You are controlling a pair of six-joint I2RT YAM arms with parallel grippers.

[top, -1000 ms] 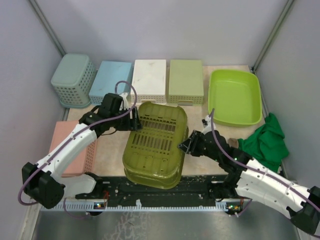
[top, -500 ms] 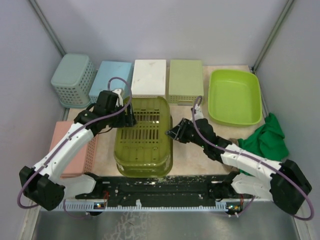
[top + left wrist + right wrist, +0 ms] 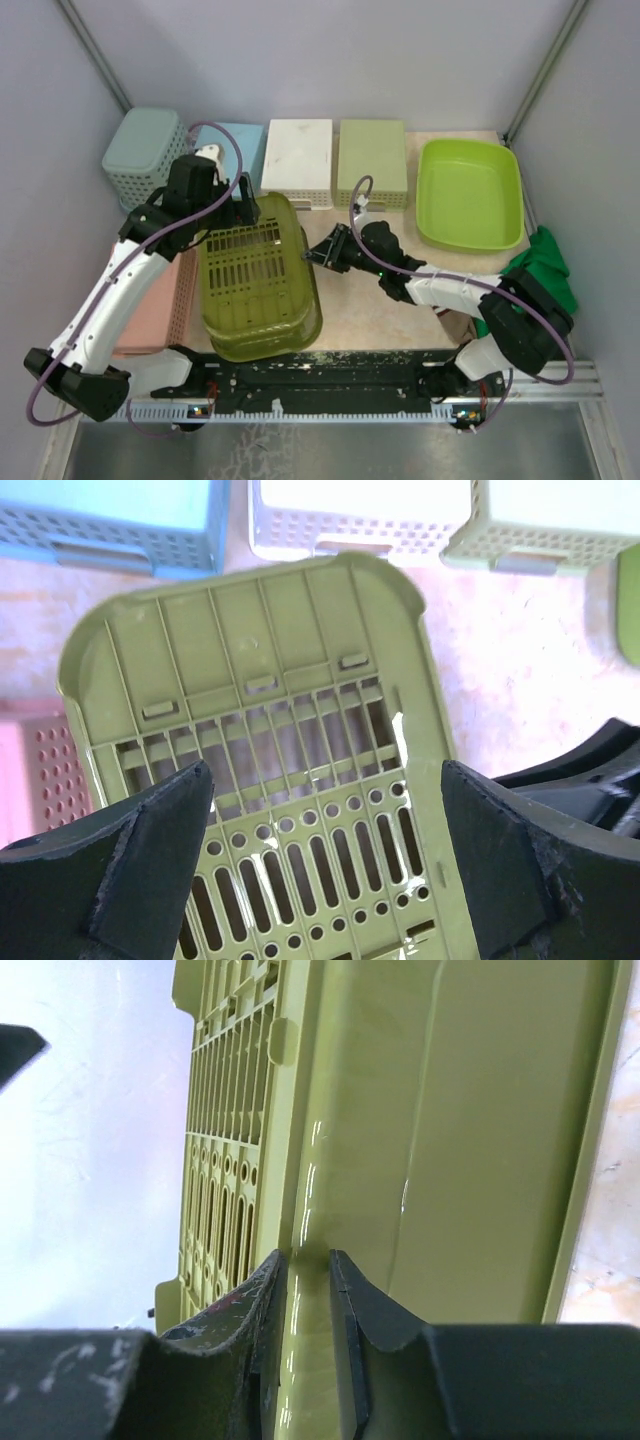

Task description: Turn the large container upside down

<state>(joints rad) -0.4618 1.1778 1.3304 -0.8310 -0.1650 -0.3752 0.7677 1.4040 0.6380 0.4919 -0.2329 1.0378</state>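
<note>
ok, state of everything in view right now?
lime-green tub: upright, open side up, untouched
olive slatted basket: bottom facing up, pushed at its side
left fingers: open, spread over the olive basket's bottom
right fingers: slightly open, tips against the olive basket's side wall
back row of small baskets: bottoms up
pink basket: bottom up
green cloth: crumpled

My top camera looks steeply down on the whole table (image 3: 350, 305); both wrist cameras sit close against the slatted basket (image 3: 258, 280), centre-left in that frame
</note>
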